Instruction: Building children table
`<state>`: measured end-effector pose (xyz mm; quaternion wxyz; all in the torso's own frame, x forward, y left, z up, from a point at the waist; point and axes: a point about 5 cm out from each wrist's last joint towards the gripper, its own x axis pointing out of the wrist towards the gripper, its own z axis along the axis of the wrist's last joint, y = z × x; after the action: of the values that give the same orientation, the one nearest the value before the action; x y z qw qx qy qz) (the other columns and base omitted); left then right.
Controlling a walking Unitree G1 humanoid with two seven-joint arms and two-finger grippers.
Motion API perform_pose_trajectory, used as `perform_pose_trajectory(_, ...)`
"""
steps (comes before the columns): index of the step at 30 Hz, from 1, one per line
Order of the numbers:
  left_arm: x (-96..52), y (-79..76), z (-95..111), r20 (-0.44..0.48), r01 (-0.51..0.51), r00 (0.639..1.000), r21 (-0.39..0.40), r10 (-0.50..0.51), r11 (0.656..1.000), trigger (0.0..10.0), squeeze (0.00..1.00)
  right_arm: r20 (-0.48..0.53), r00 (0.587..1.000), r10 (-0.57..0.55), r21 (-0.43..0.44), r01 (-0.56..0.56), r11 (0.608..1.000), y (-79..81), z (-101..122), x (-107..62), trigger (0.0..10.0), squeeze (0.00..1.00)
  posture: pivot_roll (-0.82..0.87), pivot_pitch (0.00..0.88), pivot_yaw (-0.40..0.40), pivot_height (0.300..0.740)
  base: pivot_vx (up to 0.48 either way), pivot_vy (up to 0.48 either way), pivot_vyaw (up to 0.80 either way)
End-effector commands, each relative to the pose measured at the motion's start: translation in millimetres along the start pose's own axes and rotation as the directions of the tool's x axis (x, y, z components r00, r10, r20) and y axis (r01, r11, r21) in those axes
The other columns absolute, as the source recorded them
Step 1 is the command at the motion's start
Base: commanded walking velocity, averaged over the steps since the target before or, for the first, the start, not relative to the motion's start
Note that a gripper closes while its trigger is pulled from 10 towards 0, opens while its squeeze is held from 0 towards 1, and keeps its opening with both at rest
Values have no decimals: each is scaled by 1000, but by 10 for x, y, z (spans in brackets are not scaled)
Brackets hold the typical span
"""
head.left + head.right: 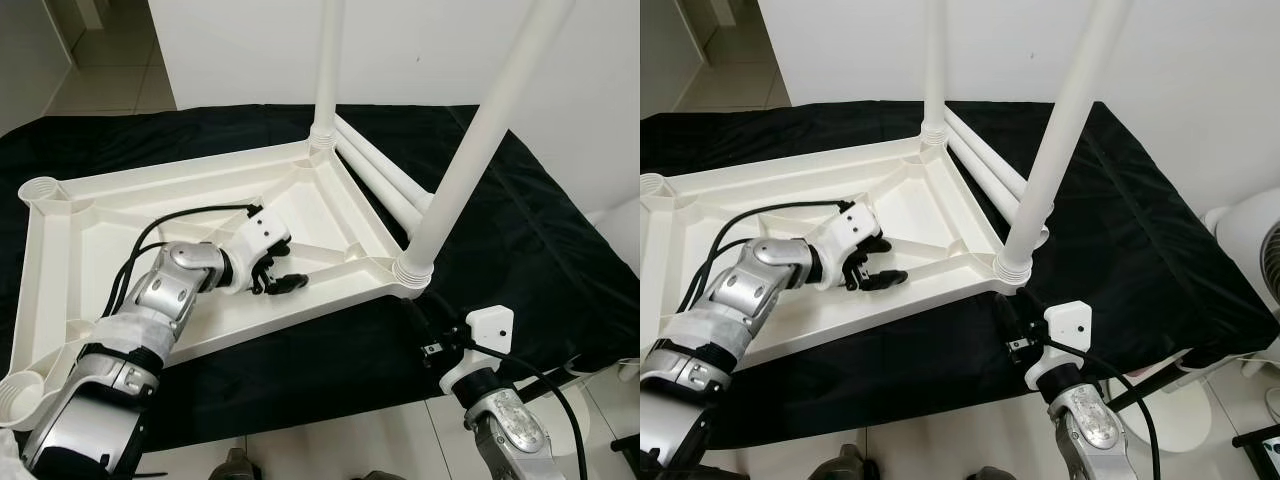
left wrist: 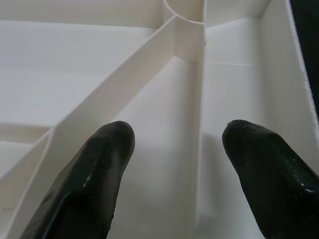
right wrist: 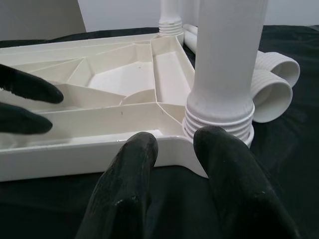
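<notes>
Tabletop upside down on the black-draped counter (image 1: 560,250), two legs in, two spare legs lying at 1 o'clock.

Head view: your left pincer (image 1: 283,278) moves released inside the tabletop (image 1: 90,240), arm bent low; press it down as a brace. Left wrist: fingertips (image 2: 107,149) apart over a rib. Right wrist: right pincer (image 3: 172,144), parted and empty, just before the near leg (image 3: 227,59); close squarely on the ribbed collar.

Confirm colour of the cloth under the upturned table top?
Black cloth, plain, under the white table top; it shows best in the left eye view.
</notes>
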<state>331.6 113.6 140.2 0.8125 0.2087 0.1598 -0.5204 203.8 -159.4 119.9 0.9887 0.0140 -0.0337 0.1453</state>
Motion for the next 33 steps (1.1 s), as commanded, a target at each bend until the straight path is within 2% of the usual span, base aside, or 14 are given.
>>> perform_pose_trajectory(1,-1,-62,-48,-39,62,997,12,-62,998,8471,0,-6,1000,-2,2,2,1000,-10,-16,-5,10000,0,-28,2,0,740,0,0,0)
perform_pose_trajectory(2,-1,-62,-48,-39,62,997,12,-62,998,8471,0,-6,1000,-2,2,2,1000,-10,-16,-5,10000,0,-28,2,0,740,0,0,0)
perform_pose_trajectory(3,8,-77,-68,-49,65,997,9,-65,998,10000,0,-8,1000,2,2,-2,1000,-9,-16,-5,10000,0,-28,5,-1,740,0,0,0)
perform_pose_trajectory(7,35,-66,-84,-62,39,997,3,-39,999,10000,0,-11,1000,4,-6,-4,1000,-13,-19,-3,10000,0,-29,7,-1,740,0,0,0)
perform_pose_trajectory(8,59,-31,-97,-82,-7,997,0,7,1000,4745,0,-12,1000,4,-9,-4,1000,-18,-18,2,10000,0,-28,13,-1,740,0,0,0)
perform_pose_trajectory(9,80,5,-112,-102,-53,994,-12,51,999,3490,0,-11,1000,3,-11,-3,1000,-23,-16,9,10000,0,-29,15,0,740,0,0,0)
perform_pose_trajectory(11,90,23,-122,-116,-81,990,-21,79,996,3490,0,-11,1000,3,-11,-3,1000,-28,-13,12,10000,0,-29,17,1,740,0,0,0)
perform_pose_trajectory(12,104,49,-145,-139,-123,983,-29,118,992,0,0,-8,1000,1,-11,-1,1000,-31,-8,22,10000,0,-29,19,1,740,0,0,0)
perform_pose_trajectory(18,134,141,-164,-174,-259,954,-70,244,963,0,0,-1,1000,-11,-16,11,1000,-37,-3,53,10000,0,-31,23,2,740,0,0,0)
perform_pose_trajectory(21,148,223,-139,-177,-347,928,-89,328,934,0,0,2,1000,-14,-16,14,1000,-33,2,76,10000,0,-32,24,2,740,0,0,0)
perform_pose_trajectory(30,214,325,1,-135,-434,898,-105,420,895,0,0,14,1000,-13,-21,13,1000,-36,28,128,10000,0,-33,22,-3,740,0,0,0)
perform_pose_trajectory(31,216,355,20,-134,-456,887,-114,441,883,0,0,17,1000,-13,-22,13,1000,-35,32,138,10000,0,-33,22,-3,740,0,0,0)
perform_pose_trajectory(32,204,426,47,-133,-514,856,-119,499,850,588,0,20,1000,-14,-22,14,1000,-30,39,153,10000,0,-35,21,-2,740,0,0,0)
perform_pose_trajectory(33,204,426,47,-133,-514,856,-119,499,850,588,0,20,1000,-14,-22,14,1000,-30,39,153,10000,0,-35,21,-2,740,0,0,0)
